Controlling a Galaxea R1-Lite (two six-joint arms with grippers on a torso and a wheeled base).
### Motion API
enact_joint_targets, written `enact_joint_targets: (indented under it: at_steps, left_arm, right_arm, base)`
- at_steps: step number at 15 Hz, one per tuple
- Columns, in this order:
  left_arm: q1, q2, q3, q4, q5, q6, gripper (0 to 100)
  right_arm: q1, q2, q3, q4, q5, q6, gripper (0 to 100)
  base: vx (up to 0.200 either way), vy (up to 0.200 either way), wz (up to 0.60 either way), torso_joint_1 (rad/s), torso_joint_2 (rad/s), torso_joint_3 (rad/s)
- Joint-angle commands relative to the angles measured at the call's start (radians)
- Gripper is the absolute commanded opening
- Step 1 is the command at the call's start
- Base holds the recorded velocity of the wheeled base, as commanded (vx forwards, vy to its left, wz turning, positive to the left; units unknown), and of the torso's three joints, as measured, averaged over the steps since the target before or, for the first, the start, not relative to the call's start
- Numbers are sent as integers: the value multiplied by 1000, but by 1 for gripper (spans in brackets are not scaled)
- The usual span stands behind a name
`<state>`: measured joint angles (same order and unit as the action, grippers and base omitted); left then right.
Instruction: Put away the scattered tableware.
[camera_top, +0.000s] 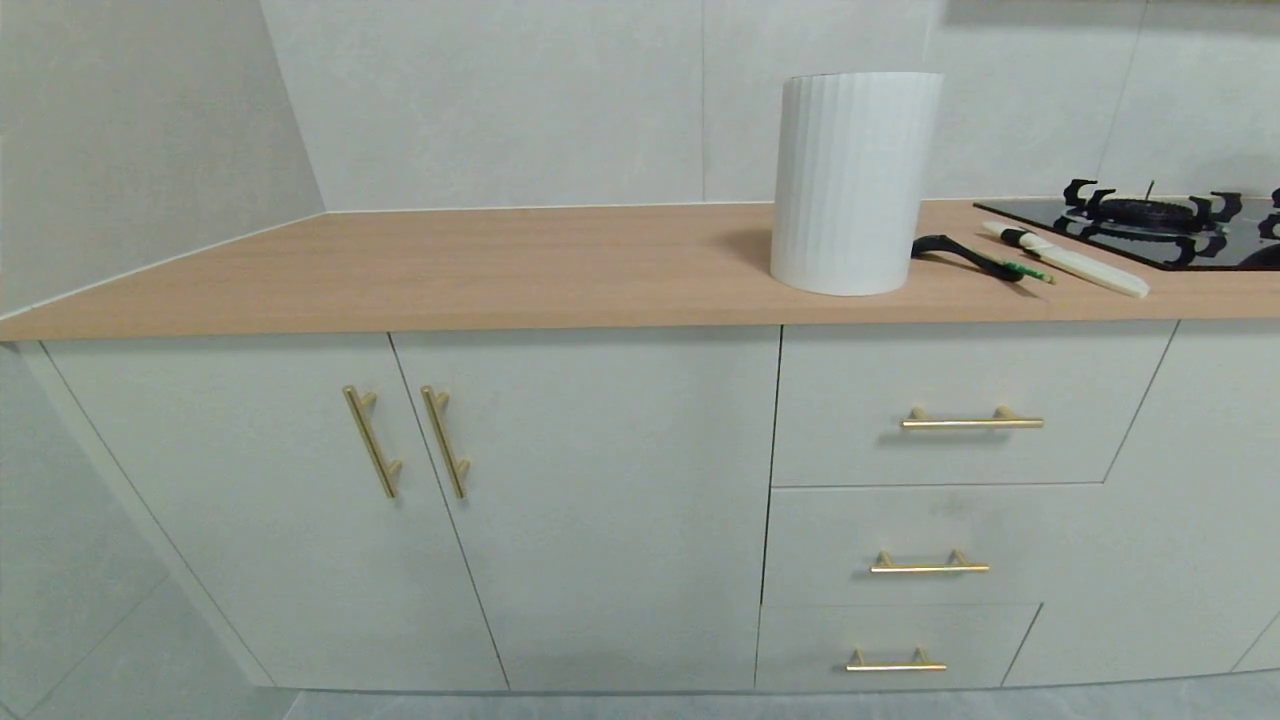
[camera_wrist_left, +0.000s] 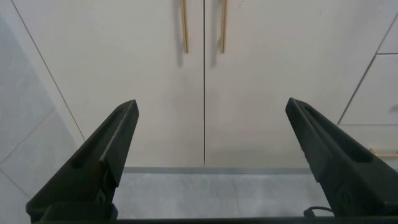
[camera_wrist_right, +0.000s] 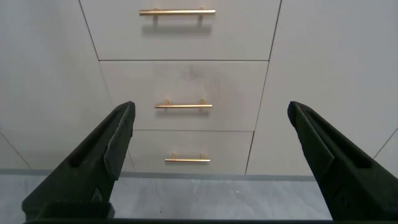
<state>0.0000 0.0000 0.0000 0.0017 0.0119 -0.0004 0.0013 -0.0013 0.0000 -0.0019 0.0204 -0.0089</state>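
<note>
Wood-grain worktop spanning full width, backed by pale tiled wall, meeting side wall in corner at far left. Straight front edge above shut cabinet fronts. Long open stretch of wood surface from that corner to white ribbed cylinder, upright right of centre, base nearer front edge than back wall.

Scattered tableware on worktop between cylinder and black hob:
- black-handled utensil, just beside cylinder;
- thin green stick at its tip, touching or just apart, cannot tell which;
- long white utensil with dark band, lying diagonally, one end near hob edge, other end near front edge.

Below worktop: double doors with two vertical gold handles at meeting edge; three stacked drawers to their right, each with horizontal gold handle. Grey floor along cabinet base.

Left jaws spread wide, held low, facing double doors, clear of door fronts, door seam centred between fingers. Right jaws spread wide, facing drawer stack, lower two drawer handles framed between fingers.
</note>
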Motion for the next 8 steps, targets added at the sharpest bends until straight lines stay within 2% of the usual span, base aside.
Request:
enact_joint_targets:
  at_steps: [1, 4, 5, 7, 8]
  left_arm:
    - [0, 0, 0, 0, 0, -1, 100]
    - [0, 0, 0, 0, 0, -1, 100]
    - [0, 0, 0, 0, 0, 0, 100]
    - [0, 0, 0, 0, 0, -1, 100]
    - [0, 0, 0, 0, 0, -1, 100]
  right_arm:
    - [0, 1, 0, -1, 1, -2, 100]
    - [0, 1, -2, -3, 1, -6, 100]
    - [2, 6, -37, -4, 10, -2, 100]
    - [34, 99, -196, 7, 27, 55, 100]
    - [65, 191, -213, 36, 27, 50, 100]
  base:
    - [0, 0, 0, 0, 0, 0]
    - [0, 0, 0, 0, 0, 0]
    - [0, 0, 0, 0, 0, 0]
    - [0, 0, 0, 0, 0, 0]
    - [0, 0, 0, 0, 0, 0]
